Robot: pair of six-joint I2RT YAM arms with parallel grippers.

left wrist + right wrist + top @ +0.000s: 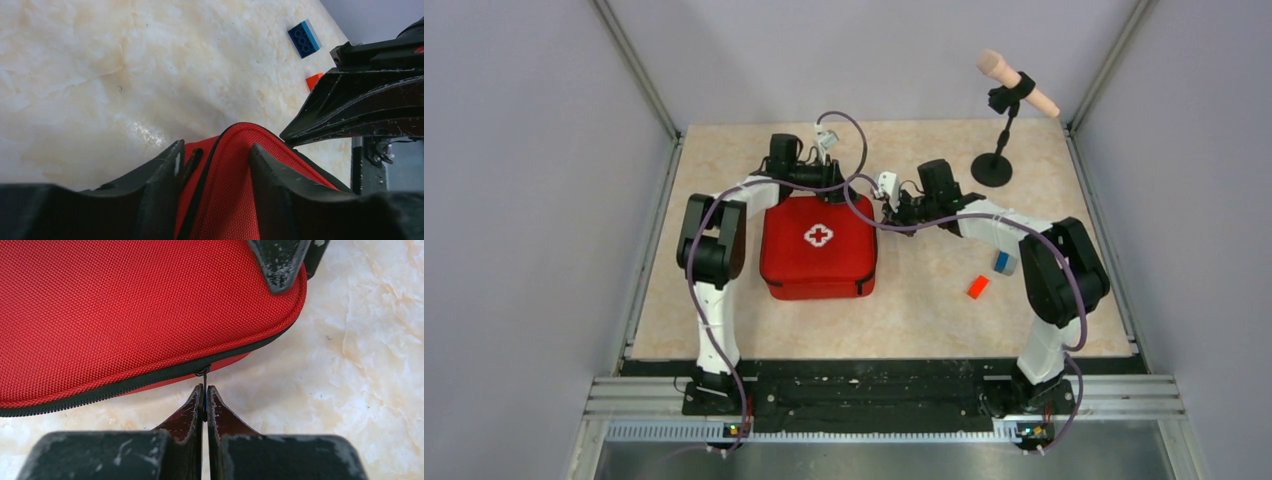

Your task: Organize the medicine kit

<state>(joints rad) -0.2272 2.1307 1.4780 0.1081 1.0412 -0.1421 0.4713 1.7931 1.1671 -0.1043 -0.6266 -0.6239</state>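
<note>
The red medicine kit [816, 245] lies closed on the table, white cross up. My left gripper [809, 180] is at its far edge; in the left wrist view the left gripper [216, 147] has its fingers on both sides of the kit's red corner [235, 190] and is closing on it. My right gripper [886, 210] is at the kit's far right corner. In the right wrist view the right gripper [205, 388] is shut on the thin zipper pull [204, 377] hanging from the black zipper line of the kit [125, 305].
A blue block [1003, 262] and a small red block [977, 287] lie right of the kit, near the right arm; both also show in the left wrist view [304, 38], [314, 80]. A microphone on a black stand [994, 165] stands at the back right.
</note>
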